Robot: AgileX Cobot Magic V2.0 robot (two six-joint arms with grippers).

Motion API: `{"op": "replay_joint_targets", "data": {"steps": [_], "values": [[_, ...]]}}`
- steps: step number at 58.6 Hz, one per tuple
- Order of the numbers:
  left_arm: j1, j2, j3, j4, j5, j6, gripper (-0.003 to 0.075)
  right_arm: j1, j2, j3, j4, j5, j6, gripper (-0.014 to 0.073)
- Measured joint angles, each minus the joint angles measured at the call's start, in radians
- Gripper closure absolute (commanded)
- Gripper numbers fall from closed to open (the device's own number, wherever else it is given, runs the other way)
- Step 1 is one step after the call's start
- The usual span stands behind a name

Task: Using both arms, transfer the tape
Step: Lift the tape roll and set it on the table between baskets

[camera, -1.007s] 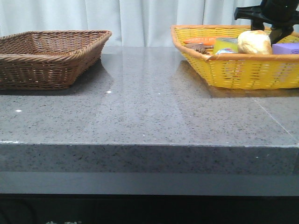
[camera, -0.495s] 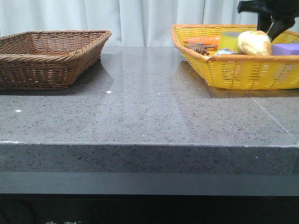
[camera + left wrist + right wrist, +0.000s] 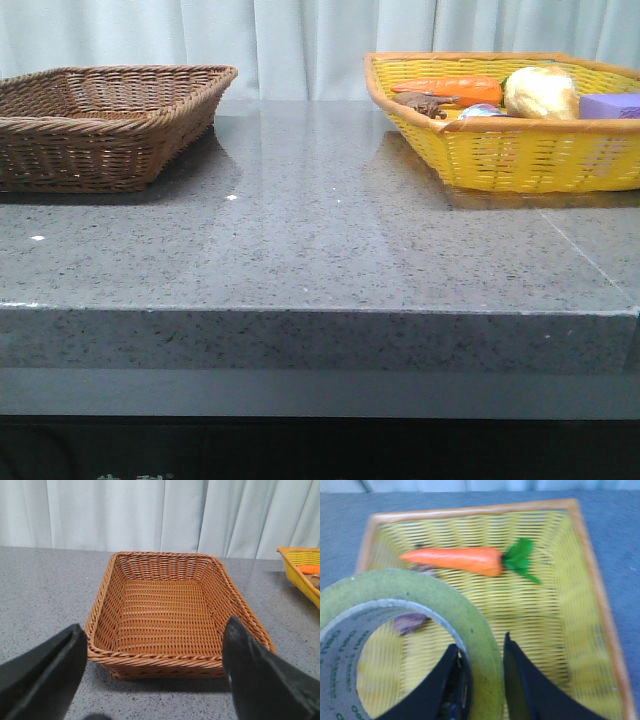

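Observation:
In the right wrist view my right gripper [image 3: 481,647] is shut on the tape [image 3: 445,600], a wide yellow-green roll with a white core printed in green letters. One finger is inside the core, the other outside the wall. The roll hangs above the yellow basket [image 3: 590,580]. The tape and the right gripper are out of the front view. My left gripper [image 3: 155,647] is open and empty, its dark fingers [image 3: 250,670] spread just in front of the brown wicker basket [image 3: 160,615], which is empty.
The yellow basket [image 3: 520,150] at the back right holds an orange carrot [image 3: 445,88], a pale bread-like lump [image 3: 541,92], a purple block [image 3: 612,105] and a brown piece [image 3: 425,102]. The brown basket [image 3: 100,130] stands at the back left on the grey stone table [image 3: 320,250].
The right arm has risen out of the front view, taking the tape up out of the yellow basket. The left side has not changed.

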State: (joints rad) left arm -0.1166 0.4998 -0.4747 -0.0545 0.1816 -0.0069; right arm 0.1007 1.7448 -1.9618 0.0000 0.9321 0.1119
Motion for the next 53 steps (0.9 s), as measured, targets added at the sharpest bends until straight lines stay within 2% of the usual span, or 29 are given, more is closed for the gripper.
{"op": "replay_joint_targets", "data": {"steps": [15, 33, 41, 53], "values": [[0.000, 0.000, 0.000, 0.000, 0.000, 0.000, 0.0178, 0.243, -0.187, 0.294, 0.019, -0.125, -0.032, 0.0610], [0.000, 0.000, 0.000, 0.000, 0.000, 0.000, 0.0178, 0.494, -0.157, 0.513, 0.021, -0.192, -0.036, 0.0608], [0.000, 0.000, 0.000, 0.000, 0.000, 0.000, 0.0178, 0.553, -0.100, 0.572, 0.021, -0.232, -0.036, 0.0608], [0.000, 0.000, 0.000, 0.000, 0.000, 0.000, 0.0178, 0.563, -0.043, 0.584, 0.017, -0.241, -0.040, 0.0580]]}}
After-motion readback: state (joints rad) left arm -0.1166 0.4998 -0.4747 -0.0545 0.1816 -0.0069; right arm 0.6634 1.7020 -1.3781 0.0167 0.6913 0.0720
